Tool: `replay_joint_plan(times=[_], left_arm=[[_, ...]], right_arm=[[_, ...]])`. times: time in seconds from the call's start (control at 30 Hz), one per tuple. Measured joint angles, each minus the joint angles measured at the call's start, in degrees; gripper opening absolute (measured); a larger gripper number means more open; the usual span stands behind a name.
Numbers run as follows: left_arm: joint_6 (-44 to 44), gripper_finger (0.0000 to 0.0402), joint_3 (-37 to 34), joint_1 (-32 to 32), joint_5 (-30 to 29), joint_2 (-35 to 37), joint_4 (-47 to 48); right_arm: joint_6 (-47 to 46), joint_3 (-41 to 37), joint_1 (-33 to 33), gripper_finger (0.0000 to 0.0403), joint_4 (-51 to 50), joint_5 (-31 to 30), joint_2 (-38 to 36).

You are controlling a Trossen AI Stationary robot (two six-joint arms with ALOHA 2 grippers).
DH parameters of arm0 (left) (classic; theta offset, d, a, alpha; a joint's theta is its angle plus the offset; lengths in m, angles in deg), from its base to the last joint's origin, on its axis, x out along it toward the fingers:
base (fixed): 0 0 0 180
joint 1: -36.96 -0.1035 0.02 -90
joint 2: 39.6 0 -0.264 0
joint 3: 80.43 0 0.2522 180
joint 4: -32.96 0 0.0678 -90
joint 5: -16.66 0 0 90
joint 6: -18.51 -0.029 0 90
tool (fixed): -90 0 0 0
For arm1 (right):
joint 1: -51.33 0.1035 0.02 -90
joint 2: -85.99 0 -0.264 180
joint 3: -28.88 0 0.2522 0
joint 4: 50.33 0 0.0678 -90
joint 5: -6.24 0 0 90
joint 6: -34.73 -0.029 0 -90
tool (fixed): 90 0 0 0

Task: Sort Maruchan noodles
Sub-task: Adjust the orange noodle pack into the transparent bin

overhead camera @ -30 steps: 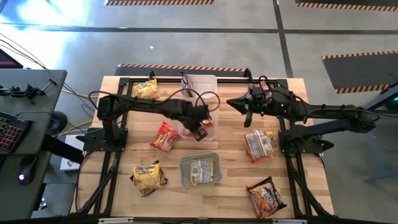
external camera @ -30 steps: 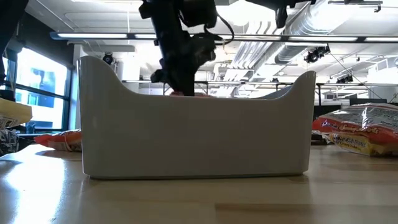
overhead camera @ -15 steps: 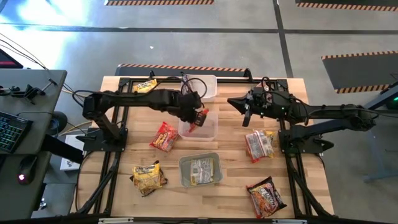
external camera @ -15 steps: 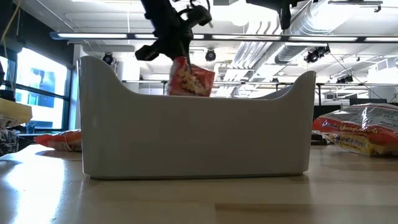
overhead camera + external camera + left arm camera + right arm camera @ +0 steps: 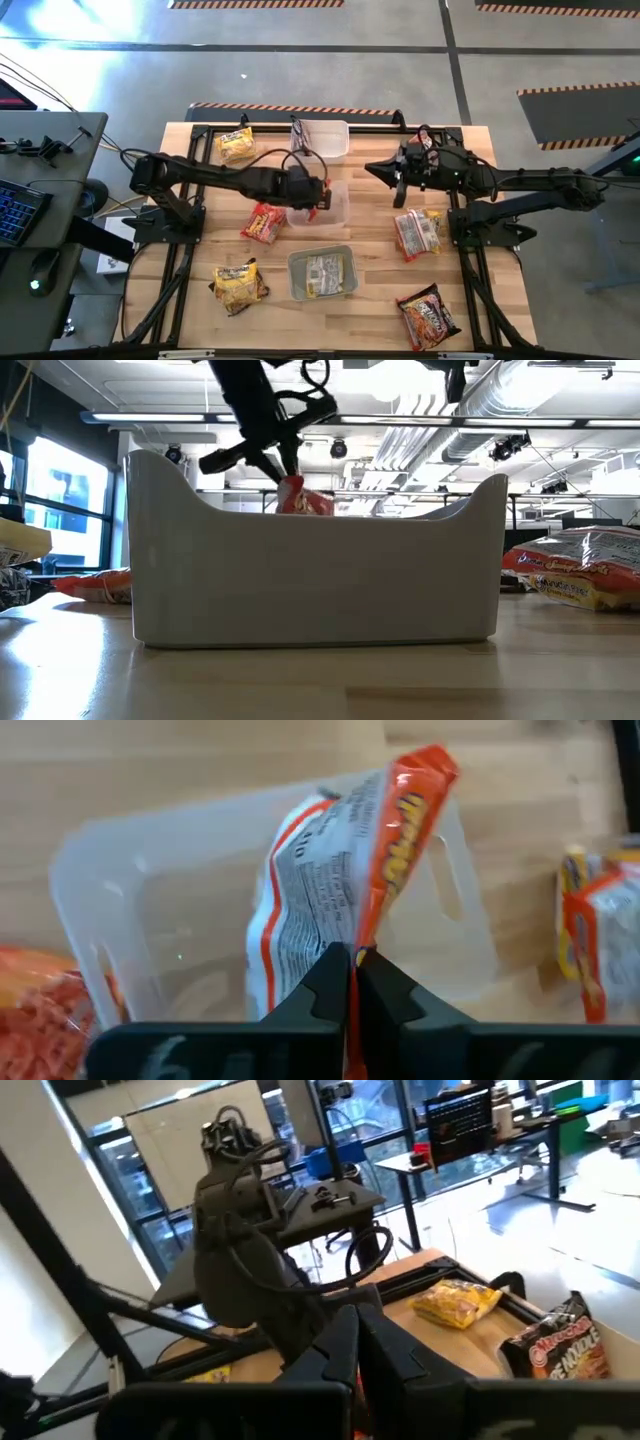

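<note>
Red packet (image 5: pixel 340 890) hangs lengthwise below left pincer (image 5: pixel 350 965), edge-on.

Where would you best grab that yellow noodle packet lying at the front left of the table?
The yellow packet lies flat and crinkled on top of a dark packet, apart from the clear tub beside it. Probably best to come straight down from above and pinch one of its short sealed ends, where the thin plastic flap gives the fingers an edge to close on.
</note>
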Motion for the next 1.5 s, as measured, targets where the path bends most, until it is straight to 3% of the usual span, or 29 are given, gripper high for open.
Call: replay_joint_plan(times=[0.53, 0.7, 0.97, 1.13, 1.33, 1.5], left_arm=[[11.52, 0.0000, -1.40, 3.27, -2.03, 0.37, 1.30], [15.82, 0.0000, -1.34, 5.37, -2.97, 2.19, 4.10], [20.03, 0.0000, -1.31, 8.47, -3.34, 3.10, 6.13], [20.16, 0.0000, -1.36, 9.26, -3.85, 3.28, 6.57], [18.63, 0.0000, -1.36, 9.45, -4.24, 3.45, 6.51], [16.88, 0.0000, -1.34, 9.60, -4.74, 4.40, 6.32]], right_arm=[[-2.72, 0.02, -0.87, 0.0000, -4.91, -0.70, -0.39], [-7.09, 0.04, -3.63, 0.0000, -14.76, 3.01, 1.62], [-8.32, 0.15, -5.73, 0.0002, -17.81, 13.00, 14.03], [-11.14, 3.90, -6.08, 0.0056, -22.22, 16.60, 22.71], [-14.01, 10.84, -6.05, 0.0161, -26.80, 12.93, 32.09], [-15.44, 15.41, -6.47, 0.0183, -28.35, 8.92, 37.94]])
